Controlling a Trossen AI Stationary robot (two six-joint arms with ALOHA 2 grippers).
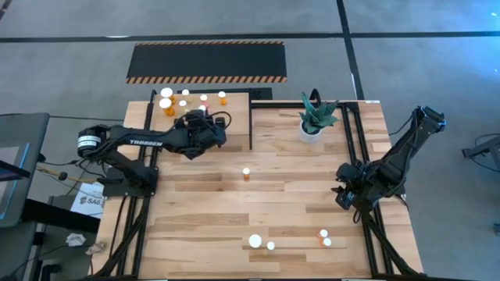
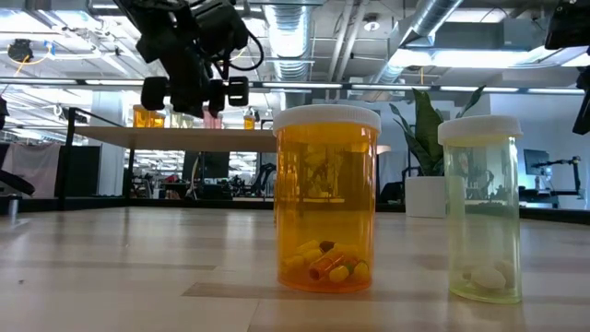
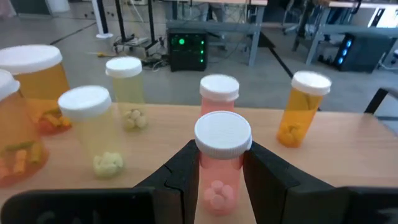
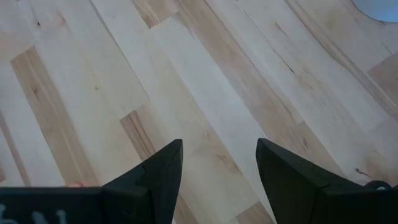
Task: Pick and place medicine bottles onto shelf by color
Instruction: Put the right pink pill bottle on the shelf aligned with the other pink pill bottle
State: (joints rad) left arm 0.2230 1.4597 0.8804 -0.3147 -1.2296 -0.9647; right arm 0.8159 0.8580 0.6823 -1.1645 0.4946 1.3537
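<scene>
I see several bottles point(image 1: 166, 102) standing on the shelf point(image 1: 234, 105); right of the shelf sits the plant point(image 1: 314, 119); one bottle point(image 1: 246, 173) stands mid-bench point(image 1: 203, 211), before the shelf.

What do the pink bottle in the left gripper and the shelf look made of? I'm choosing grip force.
Pink bottle: probably translucent, glossy plastic, since the pills show through; its ribbed white cap looks like opaque plastic. Shelf: light wood, matte, with faint visible grain. The left gripper is shut on the bottle.

My left fingers point(image 3: 221, 180) are clamped tight, arm reaching toward twelve o'clock; my right fingers point(image 4: 217, 171) hang spread at three o'clock.
</scene>
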